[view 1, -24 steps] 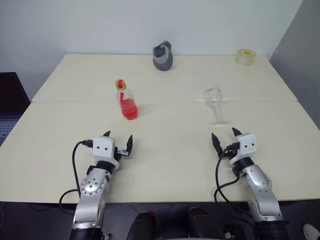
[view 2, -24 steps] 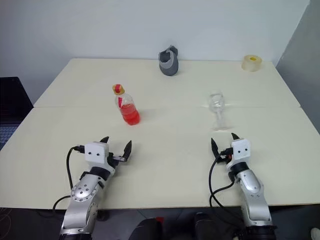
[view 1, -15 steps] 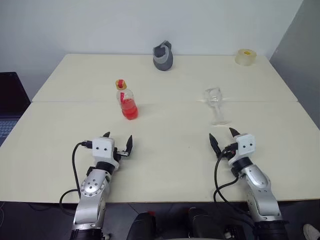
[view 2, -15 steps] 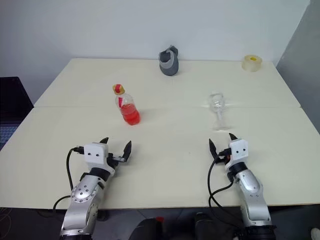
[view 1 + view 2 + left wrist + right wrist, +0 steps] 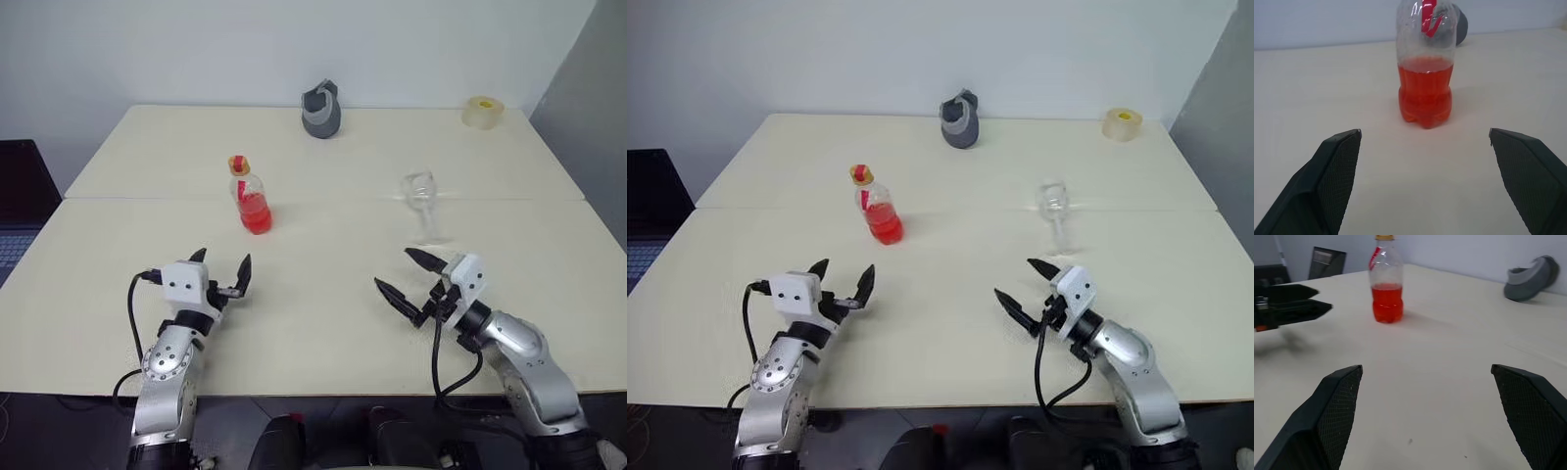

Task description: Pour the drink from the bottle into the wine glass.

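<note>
Plainly, the bottle stood upright on the cream table, capped, its long axis vertical, about a third full of red drink, and it lay straight ahead of the left gripper, framed between those two black fingers in the left wrist view but well apart from them. That gripper's fingers were spread wide and held nothing. The right gripper, equally wide open and empty, pointed across toward the left; the wine glass lay on its side just beyond it. The left arm looked the nearer to the bottle. Bare tabletop lay all around both objects, the grey mug-like thing and the roll of tape sitting far back near the rear edge.
</note>
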{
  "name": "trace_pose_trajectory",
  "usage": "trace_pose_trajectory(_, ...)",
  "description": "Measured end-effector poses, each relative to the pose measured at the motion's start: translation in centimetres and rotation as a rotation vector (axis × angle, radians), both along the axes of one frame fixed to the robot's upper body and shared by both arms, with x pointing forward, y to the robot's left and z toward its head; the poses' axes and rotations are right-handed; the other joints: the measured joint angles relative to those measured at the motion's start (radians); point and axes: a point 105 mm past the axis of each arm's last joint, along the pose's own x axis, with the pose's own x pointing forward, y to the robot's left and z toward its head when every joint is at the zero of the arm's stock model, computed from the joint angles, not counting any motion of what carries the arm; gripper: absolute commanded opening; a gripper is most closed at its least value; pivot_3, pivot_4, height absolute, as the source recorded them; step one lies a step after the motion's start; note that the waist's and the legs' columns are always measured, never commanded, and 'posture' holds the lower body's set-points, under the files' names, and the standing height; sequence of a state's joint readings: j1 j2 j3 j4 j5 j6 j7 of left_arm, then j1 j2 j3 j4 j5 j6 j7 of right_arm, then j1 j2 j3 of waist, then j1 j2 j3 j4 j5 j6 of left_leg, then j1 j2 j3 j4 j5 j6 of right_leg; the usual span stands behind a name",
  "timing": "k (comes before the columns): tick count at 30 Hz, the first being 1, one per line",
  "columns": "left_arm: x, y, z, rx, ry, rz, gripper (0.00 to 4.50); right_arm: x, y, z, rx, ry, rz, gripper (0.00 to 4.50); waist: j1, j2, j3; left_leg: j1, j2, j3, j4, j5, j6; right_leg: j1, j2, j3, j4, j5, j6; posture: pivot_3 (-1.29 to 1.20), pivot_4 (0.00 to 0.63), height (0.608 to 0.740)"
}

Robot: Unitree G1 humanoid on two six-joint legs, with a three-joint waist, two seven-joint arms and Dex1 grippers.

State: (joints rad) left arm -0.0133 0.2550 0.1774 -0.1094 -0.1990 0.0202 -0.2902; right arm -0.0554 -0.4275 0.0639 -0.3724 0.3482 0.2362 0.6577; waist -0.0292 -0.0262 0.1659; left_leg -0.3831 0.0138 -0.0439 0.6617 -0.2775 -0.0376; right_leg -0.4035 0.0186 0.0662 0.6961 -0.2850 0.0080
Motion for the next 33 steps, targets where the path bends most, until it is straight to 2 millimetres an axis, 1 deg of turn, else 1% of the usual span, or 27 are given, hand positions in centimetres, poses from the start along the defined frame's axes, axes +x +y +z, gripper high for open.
trace_pose_trajectory(3,0.7,-0.7,0.6,0.007,0.000,-0.023,4.49,0.0,0.4,1.0,-0.013,-0.008,0.050,4.50,0.000,0.000,0.000,0.000,0.000,-0.001,0.000,0.000,0.000,0.000,0.000,-0.001,0.000,0.000,0.000,0.00,0.150,0.740)
trace_pose_trajectory(8,2.1,-1.0,1.4,0.029,0.021,-0.023,4.49,0.1,0.6,0.9,-0.019,0.029,0.070,4.50,0.000,0.000,0.000,-0.001,-0.001,-0.003,0.000,0.000,0.000,0.000,-0.001,-0.002,0.000,0.000,0.000,0.00,0.150,0.740)
trace_pose_trajectory(11,3.1,-1.2,2.2,0.043,0.024,-0.015,4.49,0.0,1.1,1.5,-0.004,0.030,0.095,4.50,0.000,0.000,0.000,-0.001,-0.001,-0.003,0.000,0.000,0.000,0.000,-0.001,-0.003,0.000,0.000,0.000,0.00,0.150,0.740)
trace_pose_trajectory(13,3.7,-1.1,2.2,0.045,0.038,-0.008,4.49,0.0,1.5,2.0,0.003,0.020,0.108,4.50,0.000,0.000,0.000,-0.001,-0.001,-0.004,0.000,0.000,0.000,0.000,-0.001,-0.003,0.000,0.000,0.000,0.00,0.150,0.740)
trace_pose_trajectory(15,4.1,-1.0,1.7,0.041,0.065,-0.004,4.49,0.0,1.6,2.2,0.008,0.019,0.113,4.50,0.000,0.000,0.000,-0.001,-0.001,-0.004,0.000,0.000,0.000,0.000,-0.001,-0.003,0.000,0.000,0.000,0.00,0.150,0.740)
trace_pose_trajectory(21,6.2,-1.0,0.9,0.020,0.115,-0.007,4.49,0.2,2.2,3.0,0.042,0.015,0.123,4.50,0.001,-0.001,0.000,-0.002,-0.001,-0.004,0.001,0.000,0.000,0.000,-0.002,-0.004,0.000,0.000,0.000,0.00,0.150,0.740)
trace_pose_trajectory(26,8.1,-1.2,1.4,0.026,0.097,-0.036,4.49,0.3,2.4,3.4,0.046,0.008,0.126,4.50,0.001,-0.001,0.000,-0.002,-0.002,-0.005,0.001,0.000,0.000,0.000,-0.002,-0.004,0.000,0.000,0.000,0.00,0.150,0.740)
trace_pose_trajectory(33,9.9,-1.2,1.6,0.035,0.082,-0.046,4.49,0.3,2.6,3.6,0.045,0.001,0.134,4.50,0.001,-0.001,0.001,-0.003,-0.002,-0.005,0.001,0.000,0.000,0.000,-0.002,-0.005,0.000,0.000,0.000,0.00,0.150,0.740)
